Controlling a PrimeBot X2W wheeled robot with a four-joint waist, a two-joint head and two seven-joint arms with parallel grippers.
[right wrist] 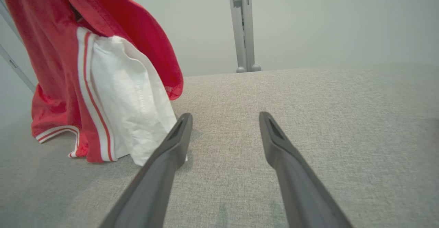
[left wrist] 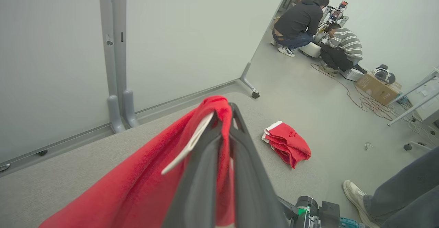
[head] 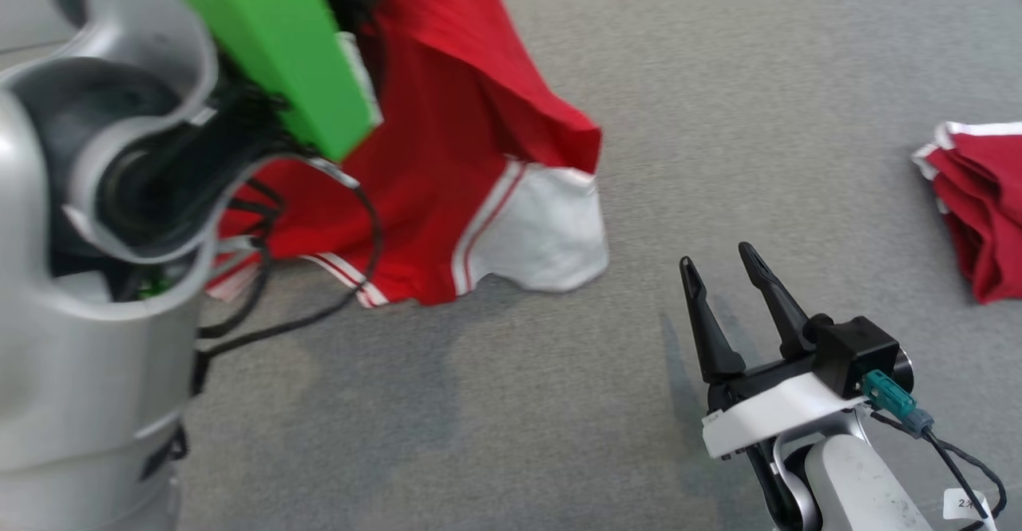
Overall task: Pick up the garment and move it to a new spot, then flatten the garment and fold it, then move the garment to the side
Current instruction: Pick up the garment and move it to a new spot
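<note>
Left jaws: closed tight on a fold of the garment (left wrist: 137, 187); you can see red cloth pinched between the dark fingers (left wrist: 199, 173) and draped over their tips.
Right jaws: spread wide, holding nothing; their fingers (head: 707, 323) sit right of the garment, apart from it, low over the desk (head: 758, 100).
Garment: red with a white panel (head: 543, 235) and white stripes; it hangs from your left jaws; its lower hem reaches the desk.
Second red garment (head: 978, 212): bunched on the desk, well right of the garment.
People (left wrist: 301, 19): two crouching on the floor, far beyond the garment.
</note>
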